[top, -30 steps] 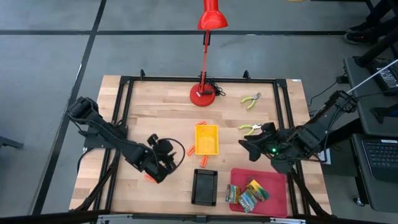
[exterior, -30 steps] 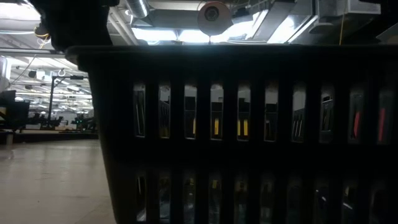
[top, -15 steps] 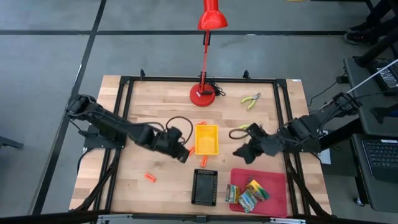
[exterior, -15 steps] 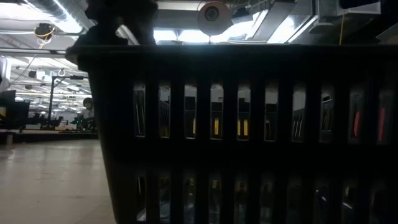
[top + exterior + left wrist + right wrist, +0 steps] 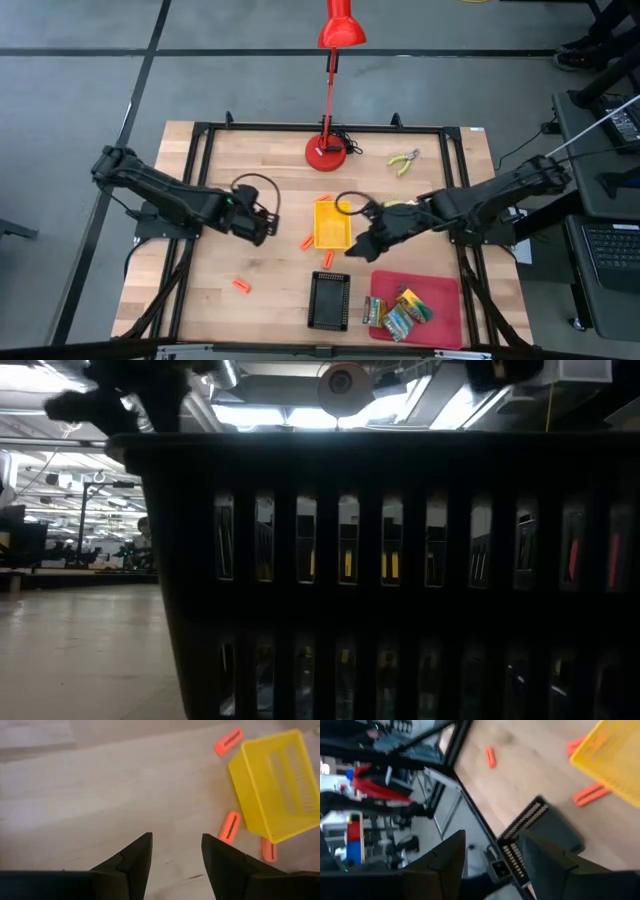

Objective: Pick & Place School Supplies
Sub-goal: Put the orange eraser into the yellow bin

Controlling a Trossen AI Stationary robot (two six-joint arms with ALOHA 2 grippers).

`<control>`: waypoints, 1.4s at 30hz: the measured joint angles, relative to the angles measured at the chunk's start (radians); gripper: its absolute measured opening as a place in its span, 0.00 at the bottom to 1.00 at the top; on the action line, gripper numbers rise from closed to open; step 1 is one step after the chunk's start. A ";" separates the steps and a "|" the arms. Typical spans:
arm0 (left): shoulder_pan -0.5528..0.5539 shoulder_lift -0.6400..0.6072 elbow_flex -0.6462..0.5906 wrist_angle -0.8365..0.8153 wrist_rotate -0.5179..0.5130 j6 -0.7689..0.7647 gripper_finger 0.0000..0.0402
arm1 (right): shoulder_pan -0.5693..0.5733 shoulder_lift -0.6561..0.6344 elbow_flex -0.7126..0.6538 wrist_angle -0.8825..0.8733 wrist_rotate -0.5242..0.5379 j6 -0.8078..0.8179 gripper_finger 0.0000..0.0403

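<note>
My left gripper (image 5: 257, 224) hangs open and empty over bare wood, left of the yellow tray (image 5: 332, 223). My right gripper (image 5: 358, 246) is open and empty too, just off the tray's near right corner. Short orange sticks lie flat on the table: one beyond the tray (image 5: 322, 196), one at its left near corner (image 5: 307, 241), one in front of it (image 5: 327, 259) and one farther left (image 5: 241, 285). In the left wrist view three sticks (image 5: 229, 826) (image 5: 228, 741) lie ahead of the fingers. Pliers (image 5: 403, 160) lie near the far right; another pair (image 5: 400, 205) shows by the right arm.
A black slatted tray (image 5: 329, 300) stands near the table's near edge; its wall (image 5: 400, 560) fills the low view. A red tray (image 5: 440, 295) at the near right holds several yellow-green boxes (image 5: 400, 312). The red lamp's base (image 5: 327, 152) stands at the far middle.
My left gripper rose off the orange stick at the near left, leaving it on the table, swung toward the yellow tray, then drew back to the left. My right gripper travelled toward the table's left, from beside the pliers to the tray's near right corner.
</note>
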 joint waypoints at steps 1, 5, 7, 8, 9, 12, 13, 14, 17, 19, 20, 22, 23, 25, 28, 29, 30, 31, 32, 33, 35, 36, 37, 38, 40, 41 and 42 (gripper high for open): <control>-0.007 -0.021 0.000 -0.033 -0.011 -0.019 0.42 | -0.006 0.027 0.000 0.015 -0.027 0.013 0.47; -0.052 -0.097 0.000 -0.142 -0.070 -0.116 0.42 | -0.030 0.126 -0.001 0.030 -0.140 0.090 0.47; -0.082 -0.125 0.000 -0.180 -0.096 -0.145 0.42 | -0.039 0.163 -0.001 0.066 -0.177 0.115 0.47; -0.091 -0.137 0.000 -0.190 -0.108 -0.152 0.42 | -0.042 0.177 -0.001 0.089 -0.179 0.122 0.47; -0.099 -0.145 0.000 -0.205 -0.117 -0.162 0.42 | -0.045 0.189 0.001 0.113 -0.176 0.135 0.47; -0.126 -0.156 0.000 -0.248 -0.123 -0.171 0.42 | -0.054 0.229 0.047 0.091 -0.118 0.154 0.47; -0.133 -0.157 0.000 -0.261 -0.123 -0.171 0.42 | -0.058 0.246 0.071 0.065 -0.101 0.163 0.47; -0.142 -0.156 0.000 -0.272 -0.123 -0.171 0.42 | -0.062 0.267 0.099 0.040 -0.092 0.169 0.47; -0.166 -0.156 0.000 -0.275 -0.157 -0.164 0.42 | -0.068 0.343 0.194 -0.096 -0.057 0.168 0.47; -0.182 -0.156 0.000 -0.275 -0.191 -0.163 0.42 | -0.068 0.399 0.258 -0.180 -0.028 0.163 0.47; -0.187 -0.156 0.000 -0.276 -0.208 -0.163 0.42 | -0.067 0.425 0.287 -0.217 -0.012 0.159 0.47; -0.200 -0.156 0.000 -0.279 -0.234 -0.163 0.42 | -0.067 0.477 0.337 -0.259 0.013 0.156 0.47; -0.206 -0.156 0.000 -0.282 -0.244 -0.162 0.42 | -0.064 0.499 0.359 -0.275 0.019 0.164 0.47; -0.216 -0.156 0.000 -0.292 -0.249 -0.162 0.42 | -0.058 0.541 0.399 -0.312 0.032 0.196 0.47; -0.230 -0.156 0.000 -0.309 -0.254 -0.162 0.42 | -0.043 0.589 0.431 -0.361 0.038 0.273 0.47; -0.235 -0.156 0.000 -0.309 -0.258 -0.162 0.42 | -0.038 0.600 0.435 -0.363 0.038 0.301 0.47; -0.241 -0.156 0.000 -0.312 -0.262 -0.162 0.42 | -0.033 0.607 0.435 -0.367 0.038 0.331 0.47; -0.246 -0.158 0.000 -0.316 -0.267 -0.162 0.42 | -0.028 0.612 0.435 -0.370 0.040 0.365 0.47; -0.251 -0.161 0.000 -0.317 -0.274 -0.162 0.42 | -0.023 0.616 0.435 -0.370 0.048 0.399 0.47; -0.256 -0.162 0.000 -0.317 -0.282 -0.158 0.42 | -0.017 0.618 0.436 -0.370 0.062 0.431 0.47; -0.260 -0.168 -0.001 -0.317 -0.297 -0.142 0.42 | -0.009 0.620 0.436 -0.368 0.095 0.484 0.47; -0.261 -0.173 -0.001 -0.317 -0.303 -0.130 0.42 | -0.005 0.620 0.436 -0.368 0.108 0.508 0.47; -0.262 -0.179 -0.001 -0.318 -0.306 -0.120 0.42 | -0.002 0.620 0.436 -0.367 0.119 0.531 0.47; -0.262 -0.184 -0.001 -0.318 -0.310 -0.106 0.42 | 0.000 0.620 0.436 -0.366 0.130 0.547 0.47; -0.262 -0.193 -0.001 -0.317 -0.321 -0.081 0.42 | 0.004 0.620 0.436 -0.366 0.142 0.576 0.47; -0.262 -0.201 -0.001 -0.317 -0.325 -0.073 0.42 | 0.005 0.620 0.436 -0.367 0.145 0.586 0.47; -0.262 -0.209 -0.001 -0.318 -0.330 -0.066 0.42 | 0.005 0.620 0.436 -0.367 0.149 0.591 0.47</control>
